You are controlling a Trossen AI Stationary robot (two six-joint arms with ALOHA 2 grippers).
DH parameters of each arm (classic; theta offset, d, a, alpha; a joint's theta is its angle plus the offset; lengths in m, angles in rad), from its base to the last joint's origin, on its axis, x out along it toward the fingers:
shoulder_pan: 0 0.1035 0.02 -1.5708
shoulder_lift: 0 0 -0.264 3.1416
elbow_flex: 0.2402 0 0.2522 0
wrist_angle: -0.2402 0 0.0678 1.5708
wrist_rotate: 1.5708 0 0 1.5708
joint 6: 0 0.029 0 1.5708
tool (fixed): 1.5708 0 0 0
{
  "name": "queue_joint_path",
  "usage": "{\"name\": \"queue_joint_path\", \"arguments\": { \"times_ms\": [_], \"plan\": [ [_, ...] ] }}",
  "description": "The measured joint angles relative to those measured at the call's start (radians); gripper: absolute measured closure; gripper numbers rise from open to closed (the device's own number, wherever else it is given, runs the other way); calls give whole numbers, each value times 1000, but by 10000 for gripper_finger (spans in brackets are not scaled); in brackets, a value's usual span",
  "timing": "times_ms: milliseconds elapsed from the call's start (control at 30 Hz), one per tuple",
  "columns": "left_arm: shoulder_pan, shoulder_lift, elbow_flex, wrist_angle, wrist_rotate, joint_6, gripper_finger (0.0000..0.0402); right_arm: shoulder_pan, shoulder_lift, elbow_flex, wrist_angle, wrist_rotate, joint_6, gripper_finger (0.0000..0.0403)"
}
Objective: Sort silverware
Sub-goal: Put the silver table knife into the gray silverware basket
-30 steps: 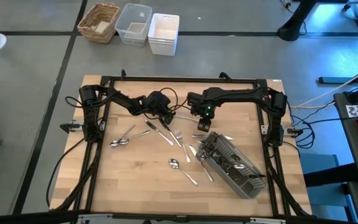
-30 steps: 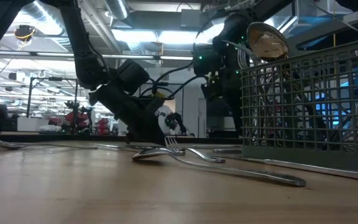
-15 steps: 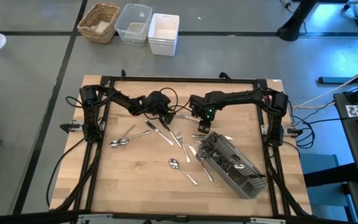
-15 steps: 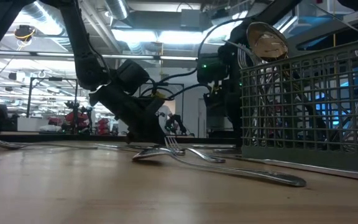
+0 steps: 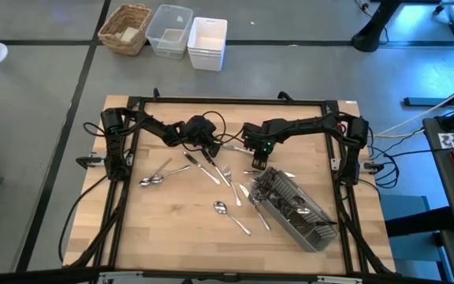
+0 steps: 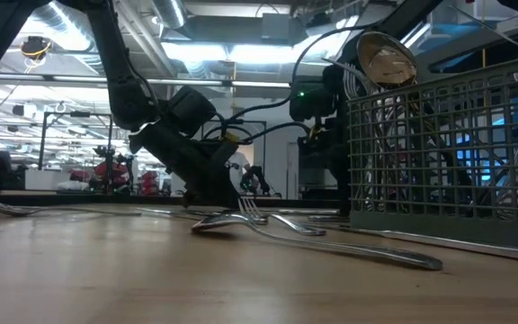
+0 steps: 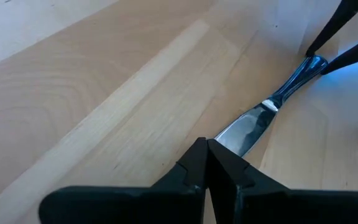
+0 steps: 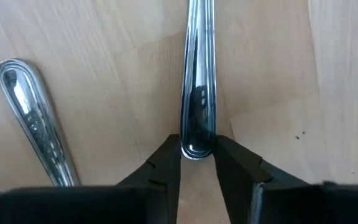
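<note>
On the near side of the pale wooden desk [image 5: 172, 237] a grey wire cutlery caddy [image 5: 296, 207] lies tilted toward the right corner, with several pieces of shiny silverware [image 5: 219, 177] already standing or lying in it; in the low view a spoon bowl pokes above its mesh. Loose on the boards just left of the caddy are a spoon, a fork and a knife, and farther left another small cluster of spoons.

Beyond these, near the middle of the desk, the right gripper [image 5: 252, 155] points down at the boards. Its jaws stand narrowly apart, one on each side of the rounded end of a slim polished metal handle [image 8: 197, 87] that lies flat; they are at the handle's edges, though a firm pinch cannot be told. A second handle lies just beside it.

To its left, the left gripper [image 5: 209, 147] is low over the desk, jaws pressed together at the blade end of a shiny table knife [image 7: 269, 109]; whether the blade is pinched cannot be told.
</note>
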Motion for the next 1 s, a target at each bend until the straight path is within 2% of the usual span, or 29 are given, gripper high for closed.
{"name": "queue_joint_path", "arguments": {
  "times_ms": [400,567,700,933,1000],
  "plan": [
    [0,0,0,0,2,0,396,0,3,-1,8,21,3,248],
    [0,0,0,0,2,0,396,0,3,-2,11,10,2,240],
    [0,0,0,2,5,0,396,-3,3,-3,20,-33,1,264],
    [0,1,-1,23,22,4,396,-3,3,-3,22,-51,-1,340],
    [0,1,-1,25,23,4,396,-3,3,-3,22,-55,0,342]
  ]
}}
